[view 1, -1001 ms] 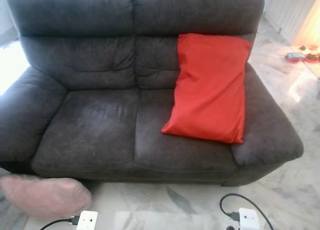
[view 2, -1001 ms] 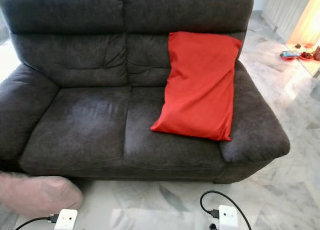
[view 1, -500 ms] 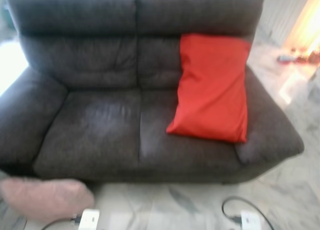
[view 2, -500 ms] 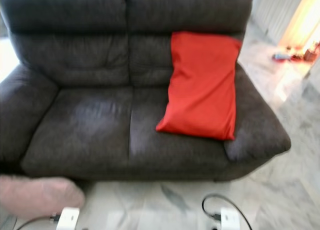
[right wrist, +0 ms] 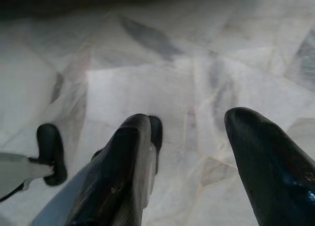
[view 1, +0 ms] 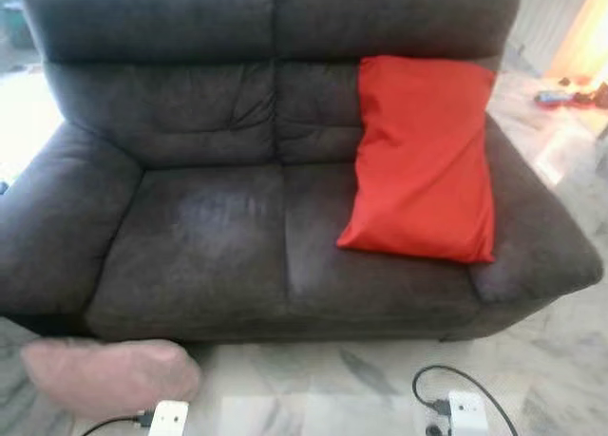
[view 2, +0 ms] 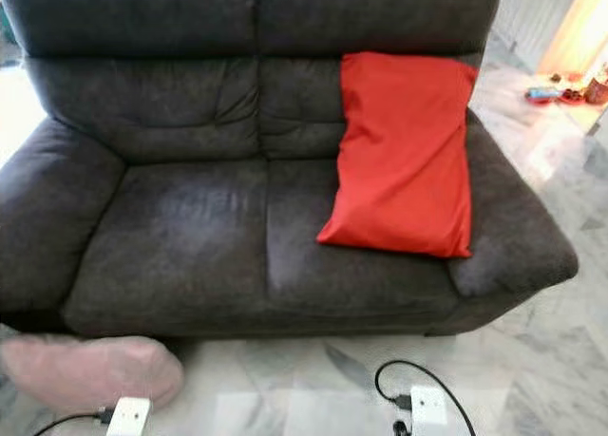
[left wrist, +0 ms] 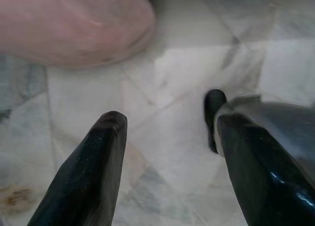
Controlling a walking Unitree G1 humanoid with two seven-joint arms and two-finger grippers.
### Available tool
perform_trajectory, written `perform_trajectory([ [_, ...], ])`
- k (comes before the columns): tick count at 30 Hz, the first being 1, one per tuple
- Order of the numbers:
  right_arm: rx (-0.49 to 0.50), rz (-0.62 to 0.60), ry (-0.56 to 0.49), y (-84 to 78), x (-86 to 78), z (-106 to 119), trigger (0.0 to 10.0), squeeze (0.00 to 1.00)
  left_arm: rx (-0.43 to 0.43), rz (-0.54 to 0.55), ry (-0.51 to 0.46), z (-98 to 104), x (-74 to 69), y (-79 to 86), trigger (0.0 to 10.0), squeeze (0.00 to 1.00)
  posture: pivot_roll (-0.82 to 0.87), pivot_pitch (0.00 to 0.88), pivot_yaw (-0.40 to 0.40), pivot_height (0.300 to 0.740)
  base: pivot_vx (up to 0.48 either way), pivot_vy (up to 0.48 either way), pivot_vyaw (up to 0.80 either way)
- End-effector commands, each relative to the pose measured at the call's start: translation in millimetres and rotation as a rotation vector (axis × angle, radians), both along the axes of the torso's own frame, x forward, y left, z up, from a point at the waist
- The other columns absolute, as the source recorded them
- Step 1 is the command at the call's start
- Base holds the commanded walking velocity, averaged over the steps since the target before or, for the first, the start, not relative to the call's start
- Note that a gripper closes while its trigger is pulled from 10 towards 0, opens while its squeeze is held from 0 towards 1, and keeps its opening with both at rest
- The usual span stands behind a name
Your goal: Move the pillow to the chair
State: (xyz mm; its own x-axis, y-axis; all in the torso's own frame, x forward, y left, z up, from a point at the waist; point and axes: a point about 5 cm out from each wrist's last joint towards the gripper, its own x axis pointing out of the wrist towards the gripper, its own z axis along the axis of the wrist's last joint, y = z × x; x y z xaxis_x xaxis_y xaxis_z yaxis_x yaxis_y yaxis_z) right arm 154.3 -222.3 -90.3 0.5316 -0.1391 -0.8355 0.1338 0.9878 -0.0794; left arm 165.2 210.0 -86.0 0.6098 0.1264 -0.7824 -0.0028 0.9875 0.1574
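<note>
**Red pillow on the sofa, both grippers down by the floor**

The red pillow [view 1: 421, 161] sits right of centre in the head views, propped upright on the right-hand seat of the dark grey sofa [view 1: 209, 227]. Its top edge leans against the backrest, its lower edge rests on the seat cushion, and its right side lies just beside the sofa's right armrest. The left seat, in the middle of the frame, is bare fabric.

Below the sofa runs a pale marble floor [view 2: 285, 398]. At the lower left of the frame a soft pink cushion [view 1: 109, 376] lies on the tiles just in front of the sofa's left corner. Along the bottom edge sit two white boxes with black cables plugged in, one at lower left [view 1: 168, 418] and one at lower right [view 1: 466, 412].

The left gripper [left wrist: 167, 162] hangs over the marble with its two black fingers spread apart and nothing between them; the pink cushion shows beyond its tips. The right gripper [right wrist: 189, 157] also points at the tiles, its fingers parted and holding nothing. At the upper right of the head views, small colourful items [view 2: 560, 92] lie on the floor in bright light, too blurred to name.
</note>
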Motion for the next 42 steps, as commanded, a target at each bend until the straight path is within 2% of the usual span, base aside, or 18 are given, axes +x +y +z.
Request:
perform_trajectory([
  [1,0.004,0.002,0.021,-0.7,-5.5,-2.2,10.0,0.00,-0.003,0.008,0.028,-3.9,-7.5,-2.3,10.0,0.00,0.07,0.095,0.004,0.740,0.000,0.315,0.80],
  [5,0.009,-0.016,0.022,-2.2,-6.4,-2.2,10.0,0.00,-0.004,0.008,0.025,-3.7,-5.5,-5.4,10.0,0.00,0.07,0.096,0.005,0.740,0.000,0.319,0.58],
  [12,0.023,-0.029,0.019,-6.1,-0.3,0.7,10.0,0.00,-0.005,0.008,0.024,-3.7,-6.0,-4.6,10.0,0.00,0.07,0.097,0.005,0.740,0.000,0.316,0.00],
  [19,0.027,-0.029,0.003,-8.3,17.3,8.0,10.0,0.00,-0.004,0.009,0.025,-3.9,-8.3,-1.7,10.0,0.00,0.07,0.094,0.003,0.740,0.000,0.315,0.00],
  [22,0.036,-0.026,-0.009,-4.7,25.9,11.0,10.0,0.00,-0.005,0.009,0.024,-4.0,-8.1,-2.4,10.0,0.00,0.07,0.094,0.003,0.740,0.000,0.316,0.00],
  [23,0.041,-0.017,-0.017,2.4,32.9,12.6,10.0,0.00,-0.006,0.008,0.023,-4.0,-7.9,-3.1,10.0,0.00,0.07,0.089,0.003,0.740,0.000,0.315,0.00],
  [29,0.049,-0.006,-0.027,13.3,44.4,15.9,10.0,0.00,-0.006,0.007,0.023,-4.0,-7.5,-4.0,10.0,0.00,0.07,0.085,0.002,0.740,0.000,0.315,0.00],
  [36,0.046,-0.013,-0.009,5.6,31.5,11.1,10.0,0.00,-0.007,0.005,0.023,-4.0,-7.1,-4.8,10.0,0.00,0.07,0.086,0.001,0.740,0.000,0.317,0.00],
  [42,0.049,-0.016,-0.011,5.2,31.0,11.1,10.0,0.00,-0.007,0.006,0.023,-3.9,-6.1,-5.8,10.0,0.00,0.07,0.094,0.001,0.740,0.000,0.315,0.00],
])
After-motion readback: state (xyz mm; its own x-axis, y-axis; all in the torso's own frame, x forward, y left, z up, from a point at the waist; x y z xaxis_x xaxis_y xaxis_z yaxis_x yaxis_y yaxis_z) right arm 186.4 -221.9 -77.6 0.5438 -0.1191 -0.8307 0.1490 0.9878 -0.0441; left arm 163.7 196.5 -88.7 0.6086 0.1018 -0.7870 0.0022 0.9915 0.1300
